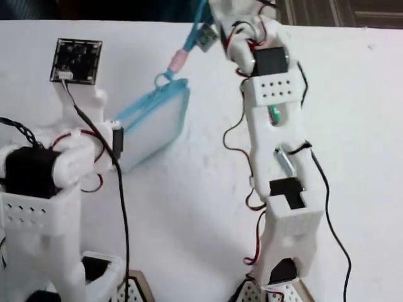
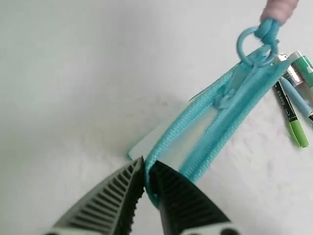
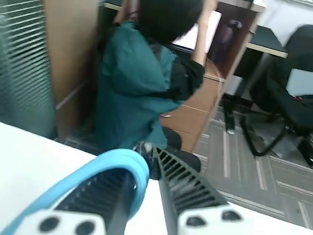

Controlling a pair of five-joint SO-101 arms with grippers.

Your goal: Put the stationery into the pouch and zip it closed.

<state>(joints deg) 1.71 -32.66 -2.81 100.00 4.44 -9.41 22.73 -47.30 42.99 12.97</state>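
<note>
Pinching the near-left corner of the pouch (image 1: 156, 123), the left gripper (image 2: 145, 183) has its fingers closed tight on just the thin blue edge. That small hold is the first weak point. The pouch lies left of centre on the tabletop (image 1: 189, 207), with its ring (image 2: 248, 44) pointing to the far right. From the ring a blue strap (image 3: 112, 164) runs up to the right gripper (image 3: 146, 181) at the far edge. That gripper's fingers are narrow, with the strap looped between them.

A hard pull on the strap could drag the corner out of the left fingers, and the whole pouch would then slide to the far right instead of the zip travelling. The strap is smooth and rounded, so it could just as easily slip out of the right fingers under load.

The bigger risk is one of order. Several pens (image 2: 292, 117) lie on the tabletop just right of the ring end, outside the pouch. Closing the zip now would shut them out, and the task would fail even with a clean zip. I cannot tell for sure how far the mouth is parted. The right arm also reaches across the area where the pens lie, so a sweep of that arm could scatter them.
</note>
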